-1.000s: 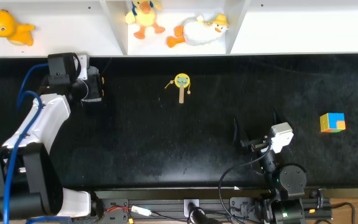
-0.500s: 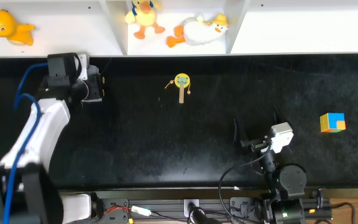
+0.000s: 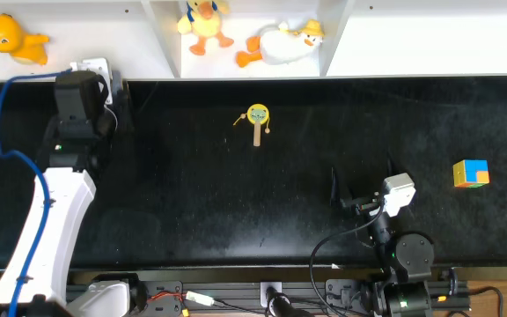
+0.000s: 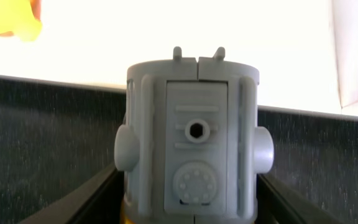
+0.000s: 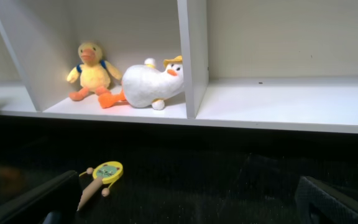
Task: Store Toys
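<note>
A grey barrel-shaped robot toy [image 4: 192, 137] sits upright between the dark fingers of my left gripper [image 4: 191, 214], which is shut on it. That gripper [image 3: 114, 95] hovers at the table's back left, just in front of the white shelf's left compartment [image 3: 69, 53], where an orange duck [image 3: 12, 38] lies. My right gripper [image 3: 362, 180] stands open and empty near the front right. A yellow-green rattle drum [image 3: 257, 119] with a wooden handle lies at the back centre, also in the right wrist view as the drum [image 5: 104, 173]. A multicoloured cube [image 3: 470, 173] rests at the right.
The middle shelf compartment holds a yellow duck plush [image 3: 204, 24] and a white goose plush [image 3: 282, 43]. The right compartment [image 5: 291, 99] is bare. A blue cable [image 3: 20, 106] loops beside the left arm. The black tabletop [image 3: 201, 202] lies open between the arms.
The left arm has lifted the grey toy, tilting its gripper slightly. The right arm has not moved.
</note>
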Available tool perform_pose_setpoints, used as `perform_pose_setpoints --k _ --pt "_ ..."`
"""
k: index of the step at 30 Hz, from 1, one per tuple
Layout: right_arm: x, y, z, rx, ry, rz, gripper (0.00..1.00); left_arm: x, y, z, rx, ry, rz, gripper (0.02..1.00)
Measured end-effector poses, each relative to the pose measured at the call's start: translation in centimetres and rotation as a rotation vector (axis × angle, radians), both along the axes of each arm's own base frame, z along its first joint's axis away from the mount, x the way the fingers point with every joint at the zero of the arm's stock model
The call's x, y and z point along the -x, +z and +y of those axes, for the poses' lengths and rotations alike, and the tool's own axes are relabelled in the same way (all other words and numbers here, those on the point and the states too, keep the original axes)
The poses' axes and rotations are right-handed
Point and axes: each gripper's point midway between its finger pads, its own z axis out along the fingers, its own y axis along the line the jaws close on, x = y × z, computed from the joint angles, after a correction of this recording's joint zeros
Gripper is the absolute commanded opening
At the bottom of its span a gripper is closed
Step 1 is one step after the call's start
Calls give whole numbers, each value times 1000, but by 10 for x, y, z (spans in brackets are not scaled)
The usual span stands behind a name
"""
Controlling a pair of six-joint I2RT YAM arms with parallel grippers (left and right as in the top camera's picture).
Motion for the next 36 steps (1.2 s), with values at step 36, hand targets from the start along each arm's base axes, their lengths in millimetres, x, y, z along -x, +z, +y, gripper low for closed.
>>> perform_pose_setpoints --k 36 --pt "0 0 0 0 0 0 993 -73 -10 11 29 -97 -198 378"
